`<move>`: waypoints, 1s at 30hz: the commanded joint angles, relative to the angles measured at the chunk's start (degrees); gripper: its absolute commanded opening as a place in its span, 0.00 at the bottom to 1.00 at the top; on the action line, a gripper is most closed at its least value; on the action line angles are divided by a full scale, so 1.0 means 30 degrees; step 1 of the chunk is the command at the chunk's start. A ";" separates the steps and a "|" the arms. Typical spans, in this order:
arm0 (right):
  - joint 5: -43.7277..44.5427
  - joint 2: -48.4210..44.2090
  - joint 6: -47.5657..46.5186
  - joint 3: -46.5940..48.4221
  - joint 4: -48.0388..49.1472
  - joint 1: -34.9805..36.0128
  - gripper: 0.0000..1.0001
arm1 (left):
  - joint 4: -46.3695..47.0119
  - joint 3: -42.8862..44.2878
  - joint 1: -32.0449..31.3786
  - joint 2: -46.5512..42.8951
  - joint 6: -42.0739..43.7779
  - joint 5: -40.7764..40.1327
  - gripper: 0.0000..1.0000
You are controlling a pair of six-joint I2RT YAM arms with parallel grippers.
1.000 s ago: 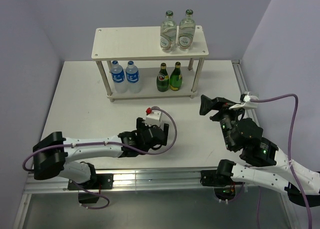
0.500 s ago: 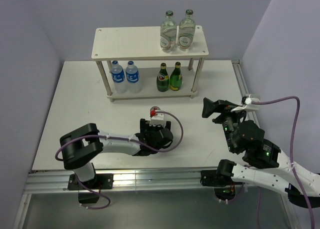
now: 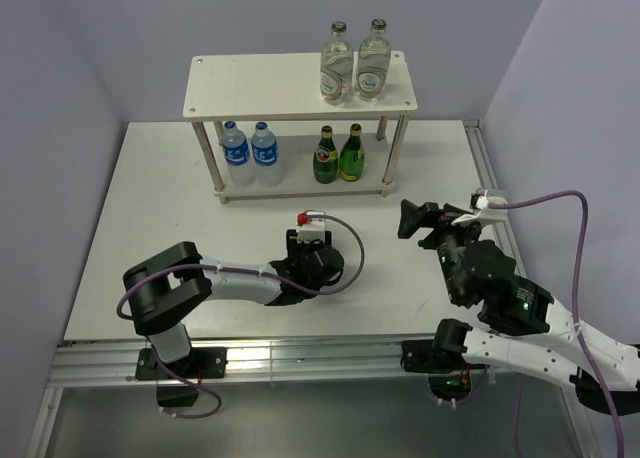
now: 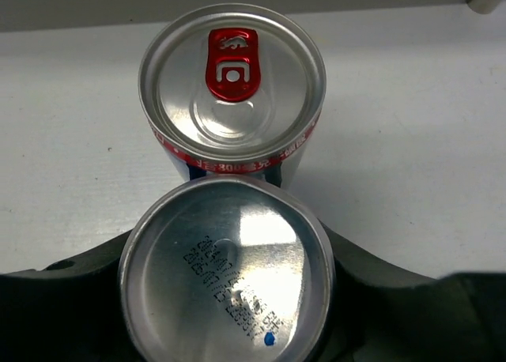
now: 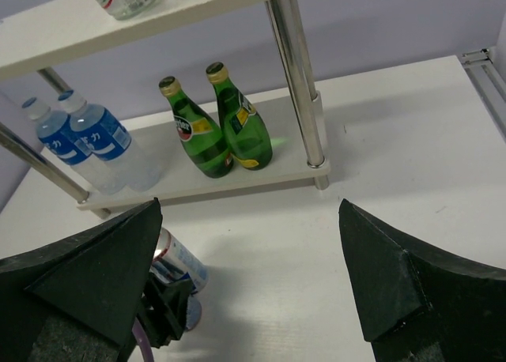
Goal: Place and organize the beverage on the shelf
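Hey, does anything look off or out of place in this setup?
One thing: the silver drink can in the left end effector shows its date-stamped base to the wrist camera, while the red-tabbed silver can beyond it shows its top, so they face opposite ways. Nothing looks spilled.

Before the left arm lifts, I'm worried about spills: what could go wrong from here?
1. The left tool grips the near can, with the second can right beside it; lifting could tip that one.
2. The near can shows its date-stamped base, the second its tab, so it may get shelved upside down.
3. On the shelf, the lower gap between the water bottles and green bottles looks narrow; a can there could knock them.
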 commanded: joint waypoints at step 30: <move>0.0311 -0.1108 -0.0121 -0.0503 0.1016 0.0114 0.99 | -1.6605 2.4783 0.8524 -0.3502 1.1082 0.6211 0.00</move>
